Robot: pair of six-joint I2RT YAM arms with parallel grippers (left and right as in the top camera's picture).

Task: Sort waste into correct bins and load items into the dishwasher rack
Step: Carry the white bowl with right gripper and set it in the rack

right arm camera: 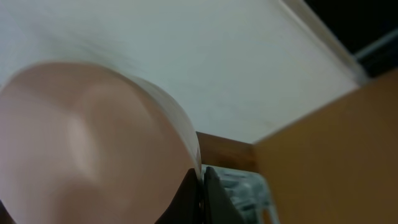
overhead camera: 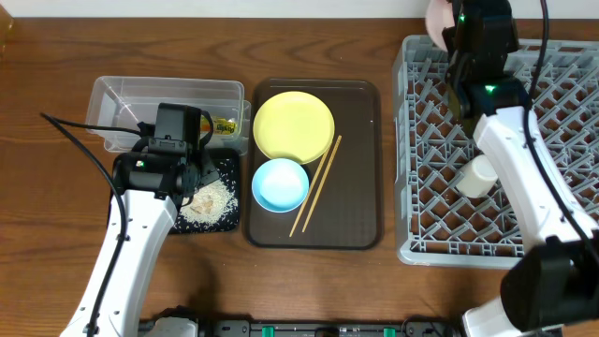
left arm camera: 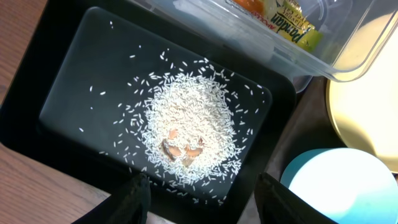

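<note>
My left gripper [overhead camera: 192, 183] is open and empty, hovering just above the black tray [left arm camera: 62, 74], which holds the pile of rice scraps [left arm camera: 186, 124] with a few tan bits in it. The yellow-green snack wrapper [left arm camera: 298, 28] lies in the clear tub [overhead camera: 122, 98]. My right gripper [right arm camera: 200, 174] is shut on the rim of the white bowl [right arm camera: 81, 143], which looks pinkish here, and holds it high over the far left corner of the dishwasher rack [overhead camera: 552, 103]. The white cup [overhead camera: 475, 176] lies in the rack. I cannot pick out the small white scrap.
The dark brown serving tray [overhead camera: 360, 168] sits between the bins and the rack. It carries the yellow plate [overhead camera: 293, 126], the light blue bowl [overhead camera: 280, 183] and two chopsticks [overhead camera: 315, 185]. A cable runs left of my left arm.
</note>
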